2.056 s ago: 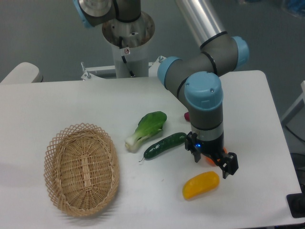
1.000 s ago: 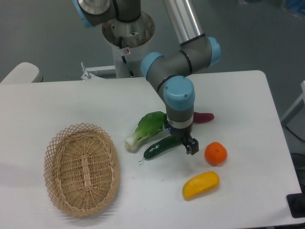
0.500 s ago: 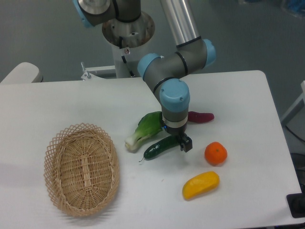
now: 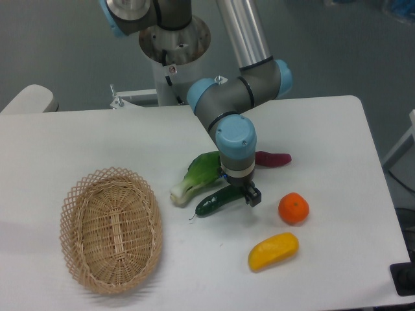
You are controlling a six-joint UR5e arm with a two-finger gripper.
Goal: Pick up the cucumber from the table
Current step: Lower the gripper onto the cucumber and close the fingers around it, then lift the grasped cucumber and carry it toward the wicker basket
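Note:
The dark green cucumber [image 4: 216, 200] lies slanted on the white table [image 4: 337, 129], its thin stem tail pointing lower left. My gripper [image 4: 241, 192] hangs straight down over the cucumber's right end, low and close to the tabletop. One dark finger [image 4: 253, 197] shows just right of that end; the other finger is hidden behind the wrist and the cucumber. The jaws appear to straddle the cucumber's right end, and a grip on it cannot be made out.
A leafy bok choy [image 4: 198, 175] lies just above-left of the cucumber, nearly touching it. A purple vegetable [image 4: 273, 158] sits right of the wrist. An orange [image 4: 293, 208] and a yellow fruit [image 4: 273, 251] lie lower right. A wicker basket [image 4: 110, 229] stands at left.
The arm swung left from above the orange and yellow fruit to the cucumber's right end and dropped low. In the last half second it barely moved.

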